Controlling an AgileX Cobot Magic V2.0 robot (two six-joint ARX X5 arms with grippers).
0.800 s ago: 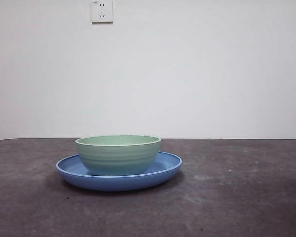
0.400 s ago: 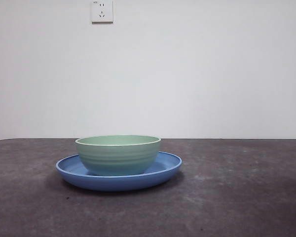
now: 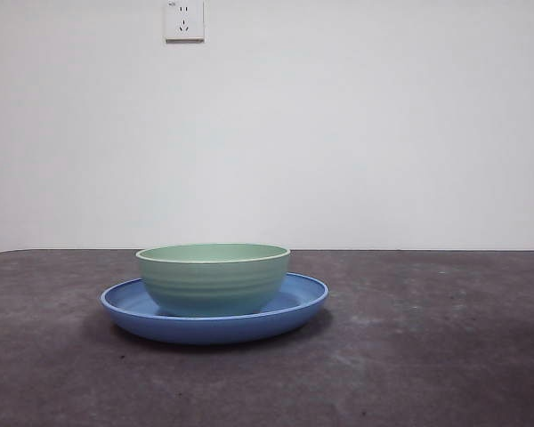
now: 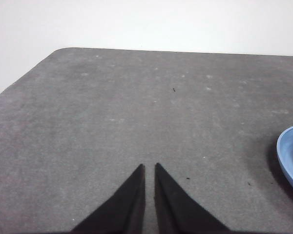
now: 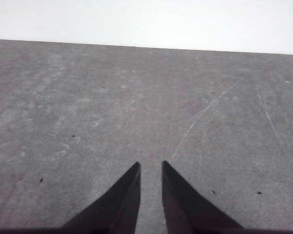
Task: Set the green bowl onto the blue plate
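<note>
jaws of the left gripper (image 4: 149, 168) and right gripper (image 5: 151, 165) nearly closed, empty; green bowl (image 3: 213, 279) seated upright on blue plate (image 3: 304, 302); judged rigid, glossy, breakable ceramic, best held by rim at 3 o'clock.

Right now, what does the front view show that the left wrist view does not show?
Only the front view shows the green bowl, which sits upright inside the whole blue plate, and a wall socket. Only the left wrist view shows the left gripper, its jaws nearly together above bare table, holding nothing. Both views share the plate, only its edge in the wrist view, and the grey table.
</note>
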